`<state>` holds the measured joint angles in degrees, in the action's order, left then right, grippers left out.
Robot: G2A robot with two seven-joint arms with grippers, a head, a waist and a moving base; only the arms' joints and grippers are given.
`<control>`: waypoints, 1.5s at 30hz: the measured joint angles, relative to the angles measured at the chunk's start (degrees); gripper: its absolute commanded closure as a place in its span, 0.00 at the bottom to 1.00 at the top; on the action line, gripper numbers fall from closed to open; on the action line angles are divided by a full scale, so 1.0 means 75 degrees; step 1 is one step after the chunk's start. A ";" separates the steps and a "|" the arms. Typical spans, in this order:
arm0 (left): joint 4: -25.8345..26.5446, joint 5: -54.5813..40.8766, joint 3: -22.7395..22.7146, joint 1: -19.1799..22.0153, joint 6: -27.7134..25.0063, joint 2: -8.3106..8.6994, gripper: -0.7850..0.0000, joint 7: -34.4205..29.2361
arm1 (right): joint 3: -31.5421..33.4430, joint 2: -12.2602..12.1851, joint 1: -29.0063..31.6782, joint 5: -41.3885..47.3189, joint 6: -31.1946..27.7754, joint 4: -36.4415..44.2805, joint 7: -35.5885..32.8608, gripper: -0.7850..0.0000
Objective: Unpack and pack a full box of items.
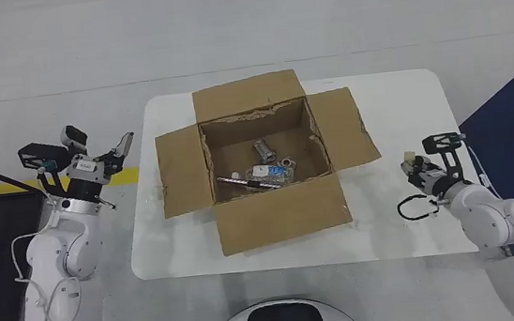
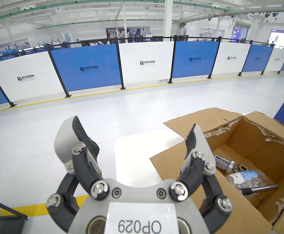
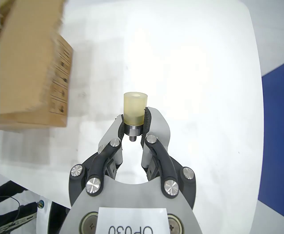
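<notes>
An open cardboard box [image 1: 271, 159] sits mid-table with its flaps spread; the same box [image 2: 241, 141] shows in the left wrist view. Inside lie a metal cylinder part [image 1: 263, 149], a clear plastic bag [image 1: 270, 171] and a thin metal rod [image 1: 240, 177]. My right gripper [image 3: 133, 120] is shut on a pale yellow rubber bumper [image 3: 134, 106] with a metal threaded stud, held above the table's right side, and appears as the right gripper [image 1: 415, 166] in the top view. My left gripper [image 2: 135, 133] stands open and empty off the table's left edge, seen from above as the left gripper [image 1: 121, 143].
The white table [image 1: 393, 108] has bare surface to the right of the box and along its front. A box flap [image 3: 33, 66] lies close to the right gripper. Blue and white fence panels [image 2: 142, 64] stand across the floor behind.
</notes>
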<state>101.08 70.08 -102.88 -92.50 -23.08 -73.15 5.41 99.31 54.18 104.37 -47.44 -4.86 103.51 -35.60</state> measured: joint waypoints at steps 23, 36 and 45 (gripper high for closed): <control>0.0000 0.0000 0.0000 0.0000 0.0000 0.0000 0.00 0.0000 | -0.1601 0.0119 -0.1779 -0.0998 0.0105 -0.1931 -0.1442 0.82; 0.0000 0.0000 0.0000 0.0000 0.0000 0.0000 0.00 0.0000 | -0.1287 0.0113 -0.1508 -0.0986 0.0068 -0.1639 -0.1146 0.56; 0.0000 0.0000 0.0000 0.0000 0.0000 0.0000 0.00 0.0000 | -0.1211 0.0119 -0.1404 -0.1097 0.0104 -0.1384 -0.1219 0.53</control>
<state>101.08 70.08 -102.88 -92.50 -23.08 -73.15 5.41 90.23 55.08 93.84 -55.67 -4.08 93.13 -44.74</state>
